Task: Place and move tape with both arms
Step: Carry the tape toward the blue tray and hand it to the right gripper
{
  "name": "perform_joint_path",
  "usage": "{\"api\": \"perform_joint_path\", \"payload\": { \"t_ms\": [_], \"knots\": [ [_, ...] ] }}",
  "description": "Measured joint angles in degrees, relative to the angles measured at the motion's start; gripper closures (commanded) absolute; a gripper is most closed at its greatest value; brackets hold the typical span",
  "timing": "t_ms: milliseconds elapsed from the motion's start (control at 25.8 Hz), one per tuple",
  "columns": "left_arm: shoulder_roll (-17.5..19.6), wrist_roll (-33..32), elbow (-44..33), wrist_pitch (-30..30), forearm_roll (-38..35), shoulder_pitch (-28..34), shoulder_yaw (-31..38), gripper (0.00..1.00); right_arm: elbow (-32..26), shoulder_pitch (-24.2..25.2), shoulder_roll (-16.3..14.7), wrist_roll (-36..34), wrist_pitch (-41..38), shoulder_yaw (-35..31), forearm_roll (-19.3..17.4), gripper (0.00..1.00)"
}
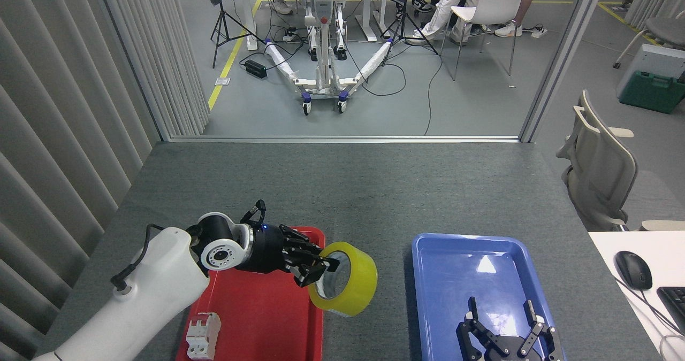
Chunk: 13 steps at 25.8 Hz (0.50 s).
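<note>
White breaker (203,336) lying at near left corner of red tray (257,318). Left gripper (313,267) pinching yellow tape (345,279) through core, roll lifted, tilted on edge, above right rim of red tray. Blue tray (455,275) right of it. Right gripper (505,329) over blue tray, fingers spread, holding nothing.

Grey floor (471,99), pleated partition (64,125) left, white chair (489,8), beige office chair (599,168) right.

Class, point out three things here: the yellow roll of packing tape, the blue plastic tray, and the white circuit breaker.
yellow roll of packing tape (359,281): head view, outer yellow band.
blue plastic tray (428,318): head view, bare floor, left side.
white circuit breaker (202,335): head view, middle of body.
</note>
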Motion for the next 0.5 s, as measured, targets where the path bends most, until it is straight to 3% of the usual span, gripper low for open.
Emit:
{"api": "perform_joint_path", "payload": {
  "t_ms": [116, 232, 348, 503],
  "knots": [
    [-2.98, 7.95, 2.44, -6.68, 5.79, 2.66, 1.35, 1.00, 0.01, 0.57, -0.97, -2.63, -7.57, -1.49, -0.06, 0.00],
    [-6.43, 13.23, 5.12, -9.56, 8.34, 5.70, 1.89, 1.00, -0.08, 1.97, -2.87, -7.13, -22.31, -4.21, 0.14, 0.00],
    [-8.53, 15.36, 6.66, -10.32, 9.17, 7.07, 2.11, 1.00, -0.79, 3.45, -5.91, -11.18, -39.92, -8.11, 0.21, 0.00],
    [-10.24, 16.10, 7.48, -10.72, 9.45, 7.62, 2.10, 1.00, -2.24, 4.67, -8.23, -14.31, -48.25, -10.86, -1.64, 0.00]
  ]
}}
